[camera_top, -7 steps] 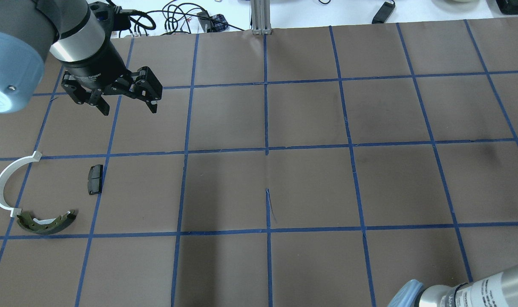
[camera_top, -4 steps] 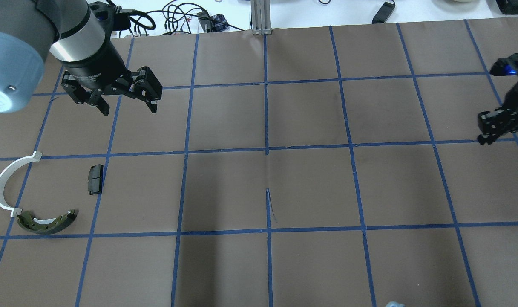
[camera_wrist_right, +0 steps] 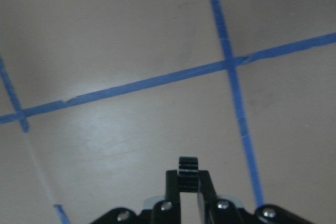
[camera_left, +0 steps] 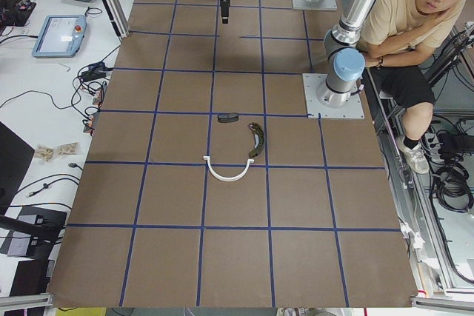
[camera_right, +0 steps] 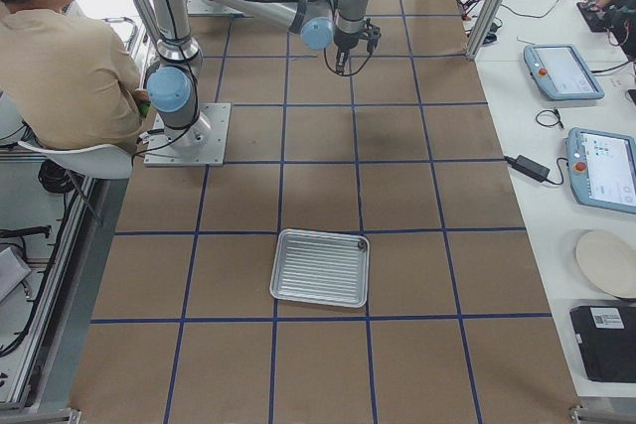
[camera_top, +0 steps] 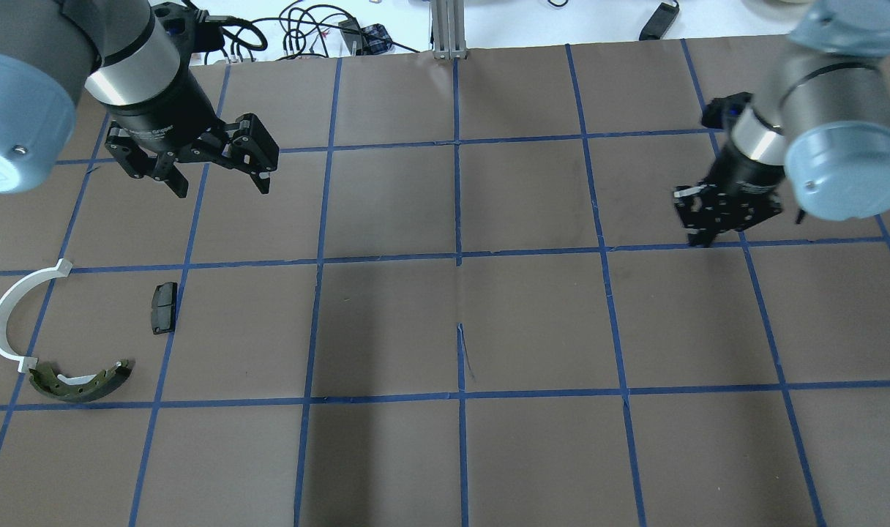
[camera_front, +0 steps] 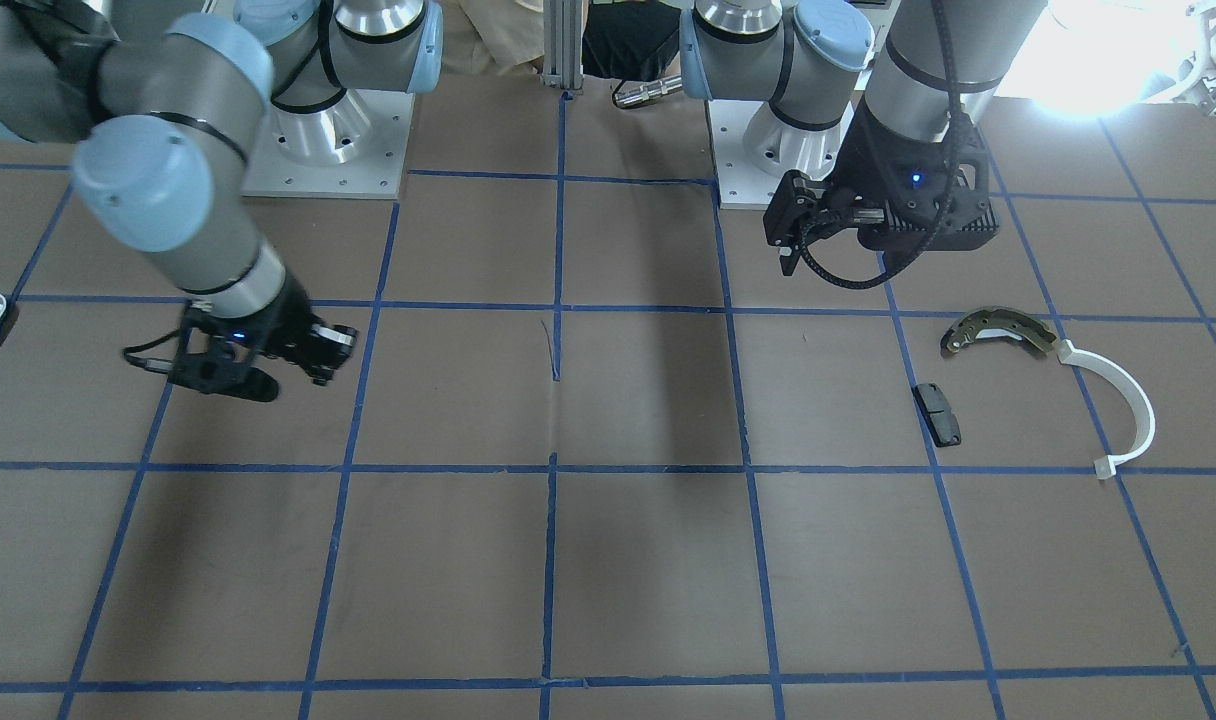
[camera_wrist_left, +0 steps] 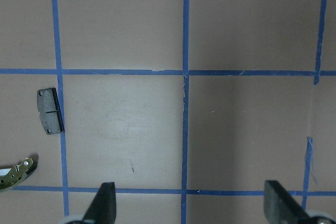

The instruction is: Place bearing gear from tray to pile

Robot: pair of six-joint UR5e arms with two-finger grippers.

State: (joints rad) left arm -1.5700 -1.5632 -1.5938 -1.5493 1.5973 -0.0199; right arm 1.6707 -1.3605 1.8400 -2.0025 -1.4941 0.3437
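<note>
You're mid-carry, I judge: the right claw (camera_top: 705, 234), at the overhead view's right, is clamped on the small black bearing gear (camera_wrist_right: 188, 164), well away from the tray (camera_right: 320, 267). The left claw (camera_top: 222, 190) hangs spread, empty. Next, cross to the middle of the tabletop and release there.
</note>
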